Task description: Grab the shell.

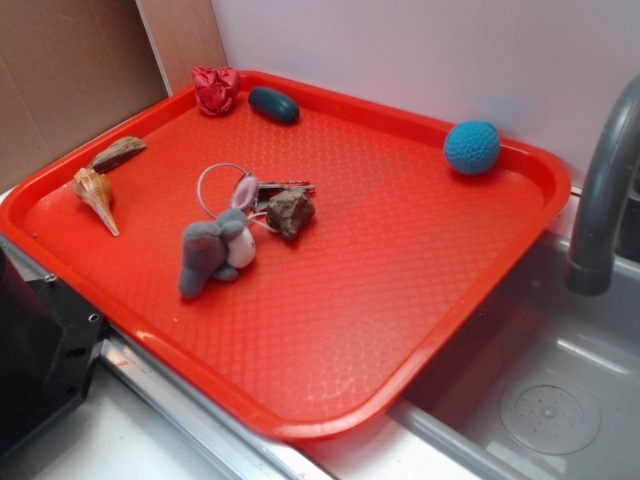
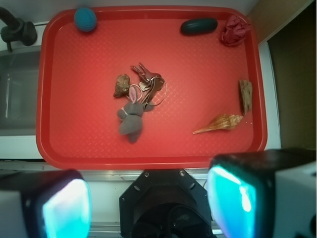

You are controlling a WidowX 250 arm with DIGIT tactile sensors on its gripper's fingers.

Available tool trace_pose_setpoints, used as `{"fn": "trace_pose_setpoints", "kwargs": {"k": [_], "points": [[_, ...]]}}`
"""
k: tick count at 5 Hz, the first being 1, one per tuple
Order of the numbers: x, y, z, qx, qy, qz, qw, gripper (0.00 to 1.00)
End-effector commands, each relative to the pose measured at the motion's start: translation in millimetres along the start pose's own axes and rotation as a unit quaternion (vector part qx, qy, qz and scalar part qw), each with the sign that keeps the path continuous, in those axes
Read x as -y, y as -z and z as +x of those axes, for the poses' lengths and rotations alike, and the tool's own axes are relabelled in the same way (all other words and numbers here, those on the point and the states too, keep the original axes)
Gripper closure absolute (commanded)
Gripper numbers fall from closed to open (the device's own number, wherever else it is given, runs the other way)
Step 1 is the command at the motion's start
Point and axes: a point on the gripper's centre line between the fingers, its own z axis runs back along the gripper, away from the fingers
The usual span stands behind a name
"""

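The shell [image 1: 95,194] [image 2: 220,123] is a tan-orange spiral cone with a thin pale point, lying flat near the left edge of the red tray [image 1: 420,300] [image 2: 74,99]. In the wrist view it rests at the tray's lower right, point toward the middle. My gripper [image 2: 151,206] hangs high above, outside the tray's near rim over the black robot base [image 2: 166,203]. Its two teal-lit pads [image 2: 67,210] stand wide apart with nothing between them. The gripper itself does not show in the exterior view.
A dark bark-like piece [image 1: 117,153] [image 2: 245,95] lies just behind the shell. Mid-tray are a brown rock [image 1: 291,212] [image 2: 121,85], keys [image 2: 147,79] and a grey plush toy [image 1: 212,252] [image 2: 132,118]. A red crumpled thing [image 1: 216,89], dark oval [image 1: 274,105] and blue ball [image 1: 471,147] line the far rim. A sink with faucet [image 1: 600,190] lies right.
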Motion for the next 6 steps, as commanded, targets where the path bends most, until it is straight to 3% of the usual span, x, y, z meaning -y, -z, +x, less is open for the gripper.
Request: {"fn": "trace_pose_setpoints", "kwargs": {"k": [1, 2, 3, 4, 5, 6], "points": [[0.0, 0.0, 0.0, 0.0, 0.0, 0.0, 1.0, 0.0], [-51.3, 44.5, 6.4, 0.004, -0.124, 0.015, 0.992, 0.0], [-100.0, 60.3, 23.8, 0.057, -0.244, 0.03, 0.968, 0.0], [-127.5, 83.5, 21.6, 0.104, -0.352, 0.1, 0.925, 0.0], [-144.5, 118.5, 19.0, 0.11, -0.408, 0.086, 0.902, 0.0], [-152.0, 152.4, 20.3, 0.086, -0.429, 0.091, 0.895, 0.0]]}}
